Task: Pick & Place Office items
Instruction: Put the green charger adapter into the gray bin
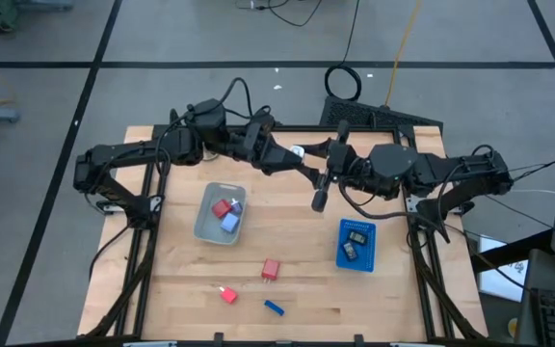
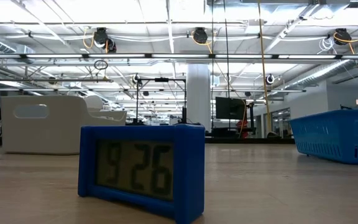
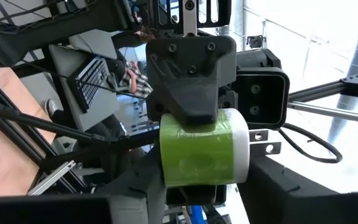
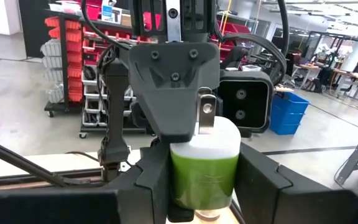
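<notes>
A green-and-white plug-like block with metal prongs (image 3: pixel 197 149) (image 4: pixel 204 165) is in the air over the table's far middle, showing as a white speck (image 1: pixel 299 151) in the high view. My left gripper (image 1: pixel 303 160) (image 3: pixel 204 190) and right gripper (image 1: pixel 326 166) (image 4: pixel 204 186) meet nose to nose there, both shut on the block. On the table lie a red block (image 1: pixel 271 269), a small red item (image 1: pixel 227 294) and a blue item (image 1: pixel 274 307). The low view shows no gripper. My left gripper pinches the green-and-white block between its two fingers (image 3: pixel 148 196), on the block's ends (image 3: pixel 166 168), coming level from the table's left. The block is lifted clear of the table. My right gripper's fingers cross mine at a right angle. My right gripper pinches the same block by its green sides (image 4: pixel 178 174) between its two fingers (image 4: pixel 157 180), level from the table's right. A metal prong (image 4: pixel 205 112) sticks up beside the left gripper's finger (image 4: pixel 173 74), which lies on the block's far end.
A grey tray (image 1: pixel 212 226) holds red and lavender blocks. A blue tray (image 1: pixel 356 260) holds dark items. In the low view a blue clock reading 9:26 (image 2: pixel 142 171) stands close, the blue tray (image 2: pixel 337 137) to its right. Bare wood lies between the trays.
</notes>
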You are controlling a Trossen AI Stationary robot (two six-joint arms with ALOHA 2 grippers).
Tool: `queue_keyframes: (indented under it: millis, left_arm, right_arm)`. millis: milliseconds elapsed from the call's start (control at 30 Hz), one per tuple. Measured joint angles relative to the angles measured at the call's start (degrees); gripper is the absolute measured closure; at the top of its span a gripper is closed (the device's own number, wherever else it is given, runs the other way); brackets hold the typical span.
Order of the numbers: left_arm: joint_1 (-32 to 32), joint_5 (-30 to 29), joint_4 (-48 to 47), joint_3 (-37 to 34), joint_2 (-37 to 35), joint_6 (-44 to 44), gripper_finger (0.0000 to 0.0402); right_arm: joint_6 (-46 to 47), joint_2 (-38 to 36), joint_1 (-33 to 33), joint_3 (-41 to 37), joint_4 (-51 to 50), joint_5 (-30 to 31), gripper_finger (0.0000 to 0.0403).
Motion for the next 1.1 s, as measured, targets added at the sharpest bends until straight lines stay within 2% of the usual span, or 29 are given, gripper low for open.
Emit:
queue_keyframes:
  millis: [133, 400, 567, 733, 1100]
  left_arm:
    - [0.0, -0.1, 0.4, 0.0, 0.0, -0.1, 0.0234]
    - [0.0, 0.1, 0.5, 0.0, 0.0, -1.7, 0.0081]
    - [0.0, 0.4, 0.7, 0.0, 0.0, -1.8, 0.0029]
    - [0.1, 0.5, 0.7, 0.0, -0.1, -1.8, 0.0019]
    - [1.5, 3.0, -0.2, 0.0, -0.2, -1.8, 0.0053]
  right_arm:
    - [-0.2, 0.0, 0.0, 0.0, -0.1, 0.0, 0.0276]
    - [-0.2, 0.1, 0.0, 0.0, -0.7, -0.3, 0.0276]
    - [-0.1, 0.1, 0.0, -0.1, -0.7, -1.4, 0.0276]
    - [0.3, 0.1, 0.0, -0.1, -0.6, -1.6, 0.0276]
    - [1.5, 0.1, 0.3, -0.1, -0.4, -3.3, 0.0276]
